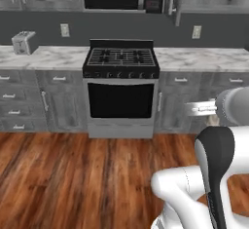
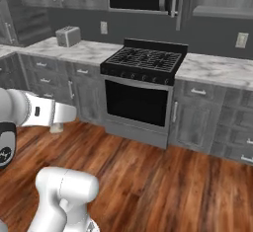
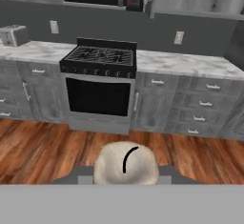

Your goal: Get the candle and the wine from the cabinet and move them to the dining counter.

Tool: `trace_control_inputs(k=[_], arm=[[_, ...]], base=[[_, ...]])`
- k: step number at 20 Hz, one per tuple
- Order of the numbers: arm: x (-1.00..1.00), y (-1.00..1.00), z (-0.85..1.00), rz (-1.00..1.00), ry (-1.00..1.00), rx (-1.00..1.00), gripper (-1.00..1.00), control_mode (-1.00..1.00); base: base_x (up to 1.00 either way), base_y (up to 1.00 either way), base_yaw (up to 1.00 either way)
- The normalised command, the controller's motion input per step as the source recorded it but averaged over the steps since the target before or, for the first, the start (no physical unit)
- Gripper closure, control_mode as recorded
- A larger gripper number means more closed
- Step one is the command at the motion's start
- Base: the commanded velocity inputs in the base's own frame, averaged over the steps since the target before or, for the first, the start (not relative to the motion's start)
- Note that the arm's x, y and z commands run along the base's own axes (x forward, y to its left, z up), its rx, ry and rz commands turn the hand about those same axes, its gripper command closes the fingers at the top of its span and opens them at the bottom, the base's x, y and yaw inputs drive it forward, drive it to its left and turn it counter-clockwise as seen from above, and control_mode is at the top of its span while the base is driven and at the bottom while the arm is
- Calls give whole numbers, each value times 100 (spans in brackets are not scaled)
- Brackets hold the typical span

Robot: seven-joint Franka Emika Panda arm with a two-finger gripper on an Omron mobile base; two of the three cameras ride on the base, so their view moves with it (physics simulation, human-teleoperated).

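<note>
Clamped between the claw's (image 3: 125,178) fingers, the candle (image 3: 125,163) is a squat beige cylinder with a dark curved wick, held above glossy wood flooring (image 1: 73,174). Far ahead stands the black stove (image 1: 120,84); both base views add a boxy toaster (image 2: 68,36) at far left.

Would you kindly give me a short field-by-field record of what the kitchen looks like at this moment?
pincer: shut on the candle, a beige cylinder with a dark curved wick, between the finger tips
stove: black range centred against the far wall
worktop: marble on both sides of the stove
toaster: silver, left end of the worktop
cabinet: one upper door right of the stove stands ajar
floor: reddish wood planks
</note>
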Motion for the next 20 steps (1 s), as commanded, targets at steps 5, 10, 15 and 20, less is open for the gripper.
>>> trace_control_inputs(k=[5, 10, 15, 20], arm=[[0, 0, 0, 0, 0, 0, 100, 100], [0, 0, 0, 0, 0, 0, 100, 100], [0, 0, 0, 0, 0, 0, 100, 100], [0, 0, 0, 0, 0, 0, 100, 100]], base=[[-66, 100, 8], [-66, 100, 8], [-64, 100, 8], [-57, 100, 8]])
